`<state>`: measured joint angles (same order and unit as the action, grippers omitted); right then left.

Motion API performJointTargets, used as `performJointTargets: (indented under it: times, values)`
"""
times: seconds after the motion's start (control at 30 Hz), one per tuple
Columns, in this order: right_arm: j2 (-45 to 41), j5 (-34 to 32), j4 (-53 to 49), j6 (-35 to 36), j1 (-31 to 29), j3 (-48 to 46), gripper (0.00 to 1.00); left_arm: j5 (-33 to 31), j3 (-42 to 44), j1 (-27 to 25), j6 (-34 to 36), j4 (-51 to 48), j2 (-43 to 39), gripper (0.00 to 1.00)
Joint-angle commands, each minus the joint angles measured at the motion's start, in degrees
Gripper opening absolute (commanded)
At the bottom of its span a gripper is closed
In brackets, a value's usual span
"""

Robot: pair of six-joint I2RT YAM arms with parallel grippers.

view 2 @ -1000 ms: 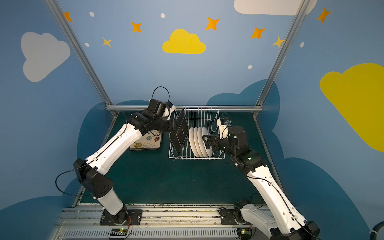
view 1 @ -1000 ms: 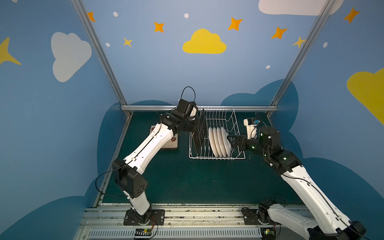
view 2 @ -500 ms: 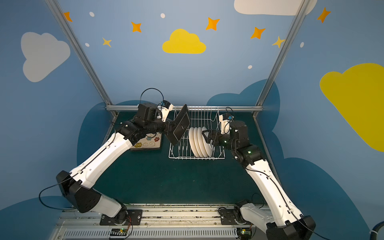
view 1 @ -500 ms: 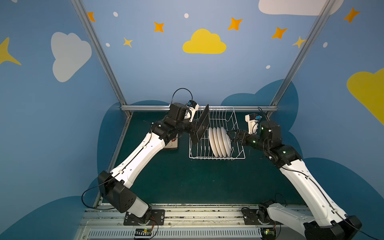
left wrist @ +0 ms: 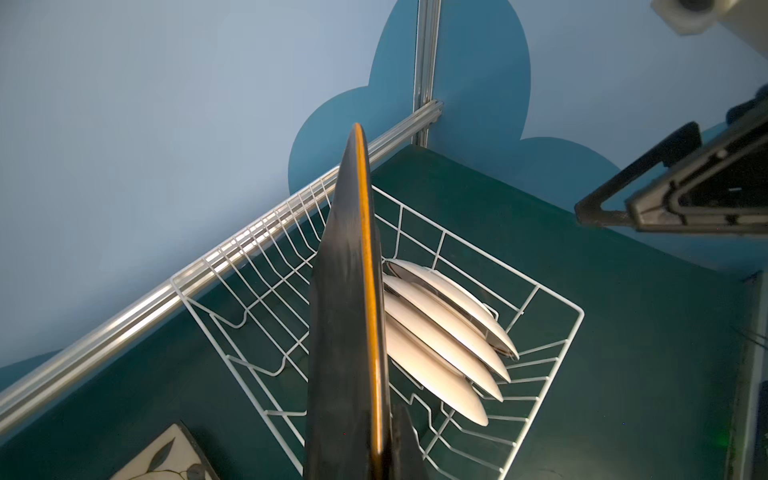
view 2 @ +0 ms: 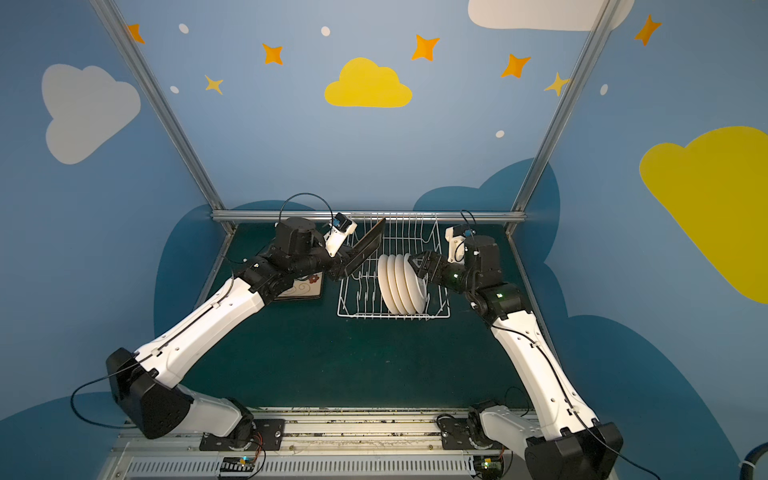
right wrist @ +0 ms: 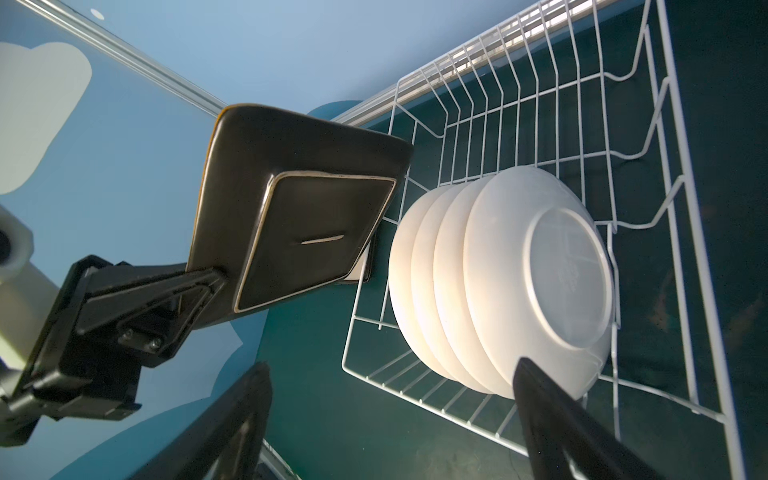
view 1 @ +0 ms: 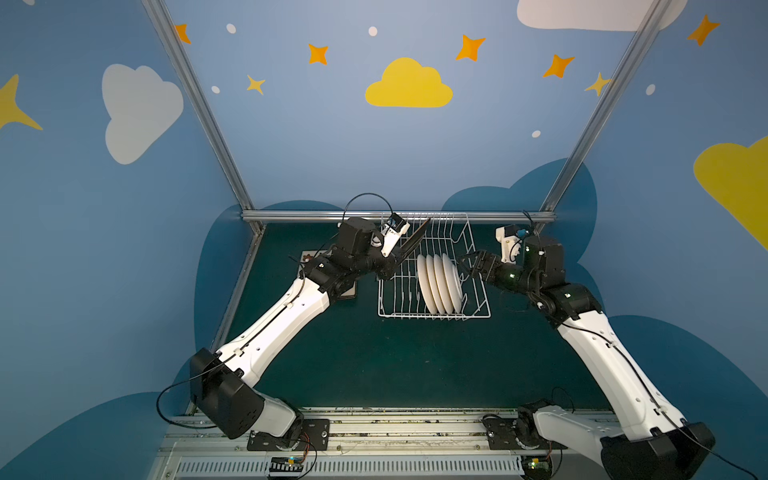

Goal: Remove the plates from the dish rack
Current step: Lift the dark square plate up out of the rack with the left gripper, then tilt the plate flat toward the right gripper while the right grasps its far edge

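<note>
In a top view the left tool [view 1: 392, 266] clamps a tilted black square plate [view 1: 415, 241] over the dish rack's [view 1: 434, 317] left part. The right tool [view 1: 467, 266] gapes beside four upright white plates [view 1: 440, 282] in the rack. Left wrist: the square plate [left wrist: 345, 332] is edge-on and orange-rimmed. Right wrist: its glossy black underside shows.

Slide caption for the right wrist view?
Left gripper holds a black-backed square plate over the dish rack; four white plates stand inside.

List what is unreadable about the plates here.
- Held square plate: face unseen; right wrist view shows its black back, left wrist view its edge.
- Round white plates: only backs and rims show in any view.
- Patterned plate on the table: left arm covers most in top views; left wrist view crops it.
</note>
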<state>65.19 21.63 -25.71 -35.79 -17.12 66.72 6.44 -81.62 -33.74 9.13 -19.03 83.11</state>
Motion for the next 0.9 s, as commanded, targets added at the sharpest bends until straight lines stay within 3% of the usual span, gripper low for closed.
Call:
performJointTargets:
  times: [0.0, 0.2, 0.53, 0.63, 0.87]
  values:
    - [1.4, 3.1, 0.6, -4.5, 1.4, 2.6, 0.90, -1.0, -1.0, -0.6, 6.7, 13.0, -4.3, 0.03]
    - [6.9, 9.8, 2.9, -12.0, 4.4, 5.2, 0.90, -1.4, 1.0, -1.3, 12.7, 15.4, -6.0, 0.03]
    - [17.0, 18.7, 2.3, -14.9, 5.3, 14.2, 0.90, -2.1, 7.5, -2.0, 25.0, 22.8, -11.3, 0.03]
    - [20.2, 22.3, 3.7, -20.1, 5.2, 15.7, 0.90, -1.1, 9.6, -2.1, 28.2, 24.4, -12.7, 0.03]
    - [24.1, 22.6, 3.5, -20.9, 4.7, 19.8, 0.90, 0.1, 13.2, -2.7, 35.1, 26.0, -14.8, 0.02]
